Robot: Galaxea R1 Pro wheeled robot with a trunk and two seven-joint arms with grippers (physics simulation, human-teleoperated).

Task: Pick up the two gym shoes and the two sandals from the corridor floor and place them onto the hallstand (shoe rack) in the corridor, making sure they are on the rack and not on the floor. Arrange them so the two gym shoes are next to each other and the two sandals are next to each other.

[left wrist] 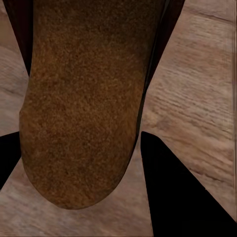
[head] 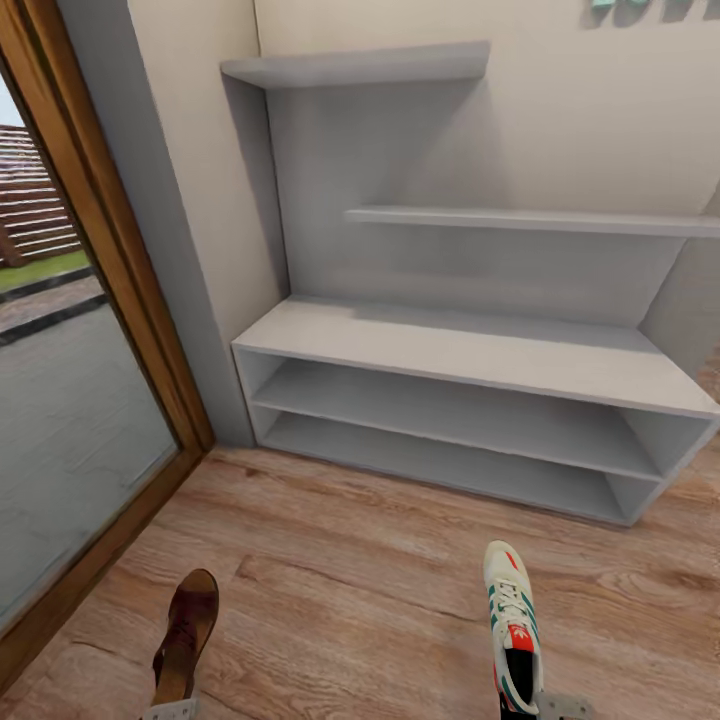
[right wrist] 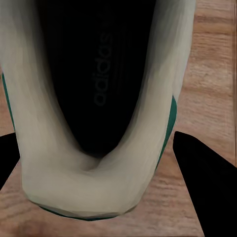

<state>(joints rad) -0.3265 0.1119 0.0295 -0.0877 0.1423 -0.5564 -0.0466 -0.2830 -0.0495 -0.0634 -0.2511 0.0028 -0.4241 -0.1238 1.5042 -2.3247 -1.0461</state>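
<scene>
Before the empty rack [head: 470, 350], left tool [left wrist: 74, 163] grips a sandal [head: 185, 630], right tool [right wrist: 98, 168] a sneaker [head: 512, 625]; next, reach forward and shelve them.

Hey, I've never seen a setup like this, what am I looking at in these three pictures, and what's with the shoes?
These are simulator pictures from a two-armed wheeled robot. The big picture comes from a camera on its head, looking down at a wood-plank floor and a pale grey shoe rack against the wall, its shelves bare. The other two come from cameras on each wrist, looking along the pincer fingers, which appear as dark wedges. The left pincer holds a brown sandal, seen close up in the left wrist view. The right pincer holds a white sneaker with green stripes, whose dark opening shows in the right wrist view.
</scene>
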